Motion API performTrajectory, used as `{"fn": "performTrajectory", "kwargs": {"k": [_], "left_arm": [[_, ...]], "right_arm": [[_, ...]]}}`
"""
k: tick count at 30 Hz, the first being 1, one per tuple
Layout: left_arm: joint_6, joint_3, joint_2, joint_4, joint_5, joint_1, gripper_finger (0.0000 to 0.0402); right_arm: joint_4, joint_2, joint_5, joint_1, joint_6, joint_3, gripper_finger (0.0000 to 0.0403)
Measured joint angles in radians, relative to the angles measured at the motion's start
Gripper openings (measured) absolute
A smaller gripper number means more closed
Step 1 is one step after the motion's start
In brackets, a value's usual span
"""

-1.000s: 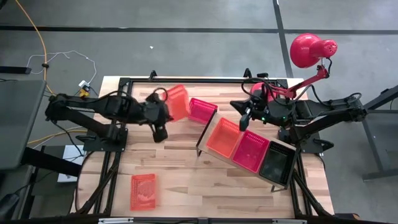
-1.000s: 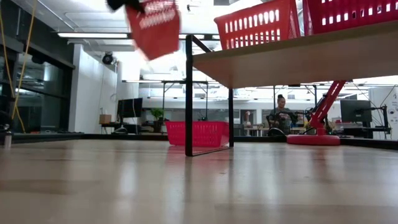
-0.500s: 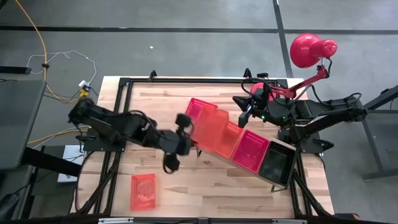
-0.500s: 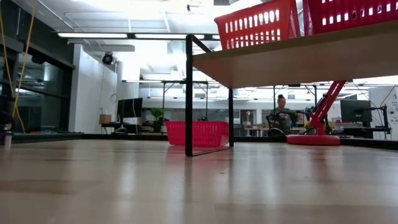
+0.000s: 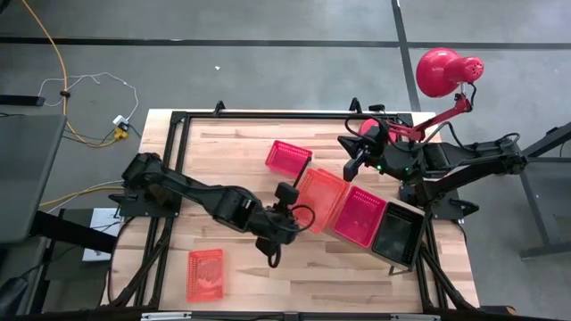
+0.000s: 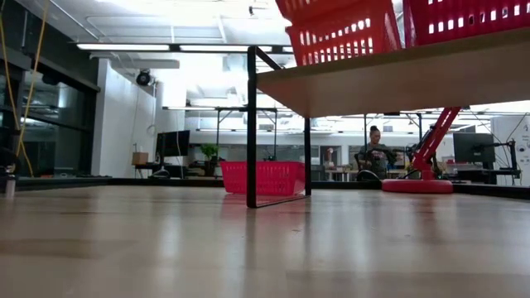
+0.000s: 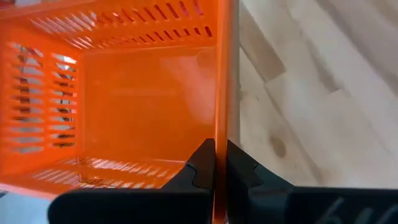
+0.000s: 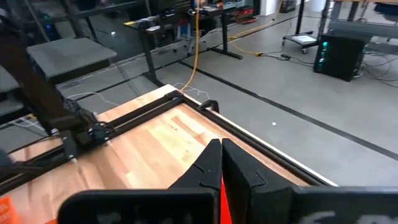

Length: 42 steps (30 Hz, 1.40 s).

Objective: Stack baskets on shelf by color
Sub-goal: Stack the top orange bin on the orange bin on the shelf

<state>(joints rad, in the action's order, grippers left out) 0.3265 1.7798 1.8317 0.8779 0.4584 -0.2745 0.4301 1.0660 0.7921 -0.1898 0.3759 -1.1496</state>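
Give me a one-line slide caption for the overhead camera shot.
Left gripper lowers an orange basket onto the shelf beside red and black baskets; right gripper waits nearby.

1. Grey concrete floor (image 5: 268, 71) surrounds the plank-grained wooden table (image 5: 241, 259).
2. Long ceiling lights (image 6: 149, 47) glow overhead.
3. A person (image 6: 374, 153) sits far off among desks.
4. An orange cable (image 5: 55, 53) trails across the floor.

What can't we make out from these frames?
- Whether the orange basket has seated in the one under it: high view, it covers that one.
- Shelf top: low view, seen from below.
- Black basket's contents: high view, too dark.
- Right tool's surroundings: right wrist view, cut off.
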Motion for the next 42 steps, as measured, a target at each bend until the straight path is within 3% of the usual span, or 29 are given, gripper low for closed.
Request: {"fn": "performTrajectory", "kwargs": {"k": [15,25,31,42], "left_arm": [[0.141,0.001,0.014,-0.087,0.036,0.013,0.0],[0.183,0.001,0.013,-0.165,-0.007,0.11,0.0],[0.185,0.001,-0.001,-0.157,-0.138,0.143,0.0],[0.201,0.0,0.024,-0.117,-0.142,0.17,0.0]], "right_arm": [[-0.001,0.0,-0.025,-0.001,0.035,0.0,0.0],[-0.001,0.0,-0.031,-0.001,0.072,0.0,0.0],[-0.002,0.0,-0.064,-0.001,0.073,0.0,0.0],[-0.002,0.0,-0.063,-0.001,0.096,0.0,0.0]]}}
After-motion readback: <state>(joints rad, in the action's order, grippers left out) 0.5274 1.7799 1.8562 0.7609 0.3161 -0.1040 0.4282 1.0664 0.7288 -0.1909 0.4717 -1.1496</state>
